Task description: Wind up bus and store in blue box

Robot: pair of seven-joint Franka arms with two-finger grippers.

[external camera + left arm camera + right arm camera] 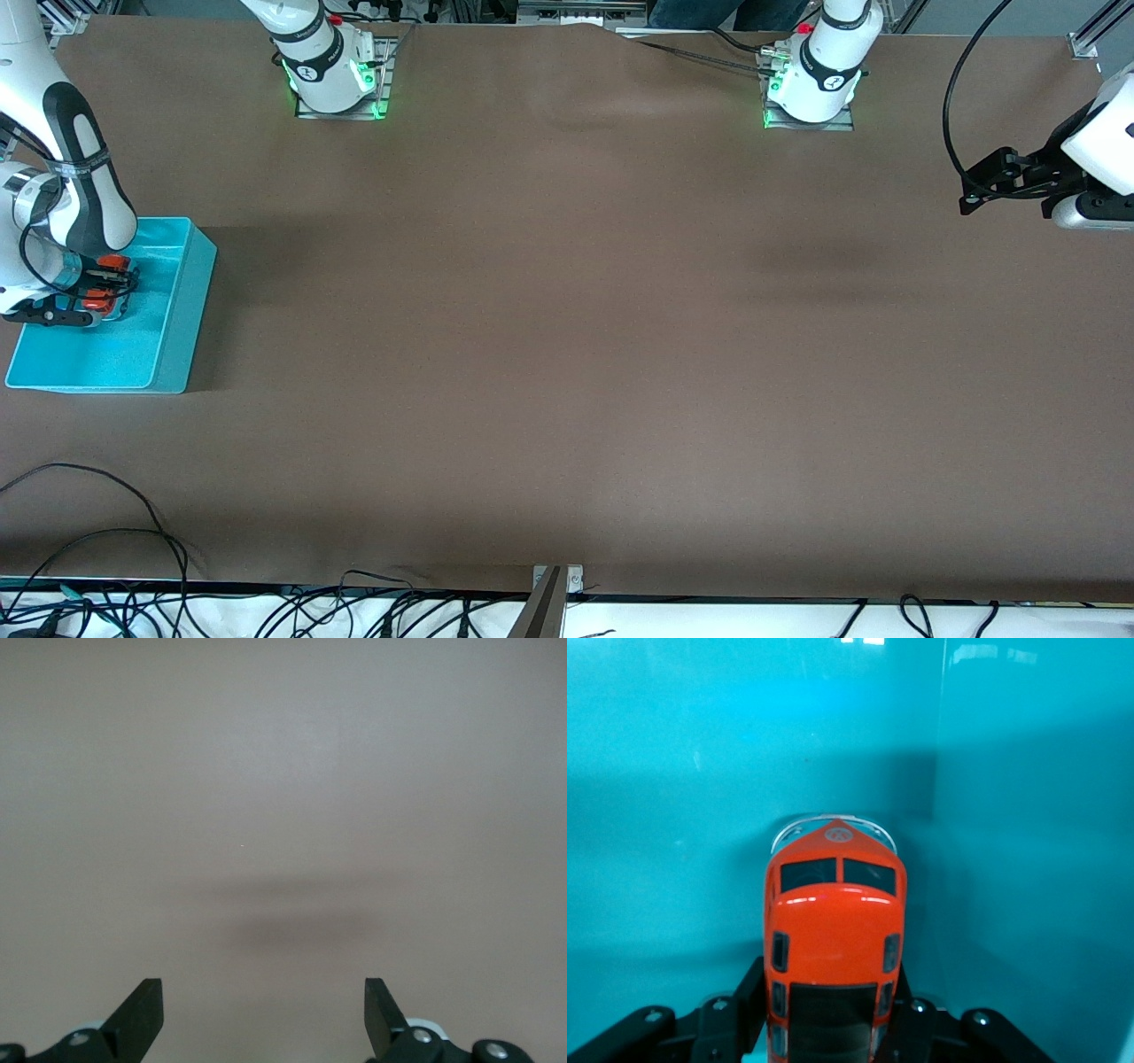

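A plain brown matte table cover [567, 354] lies wide and bare around the large rectangular turquoise plastic bin [182, 301], which sits at the right arm's end of the table, its smooth glossy walls closing in around the right gripper [104, 285]. That gripper is lowered inside the bin and letting go of the small glossy orange toy bus [833, 930], with dark windows, a dark roof panel and a pale front. The left gripper [264, 1014] waits with its black fingers spread wide and holding nothing, above the cover at the left arm's end.
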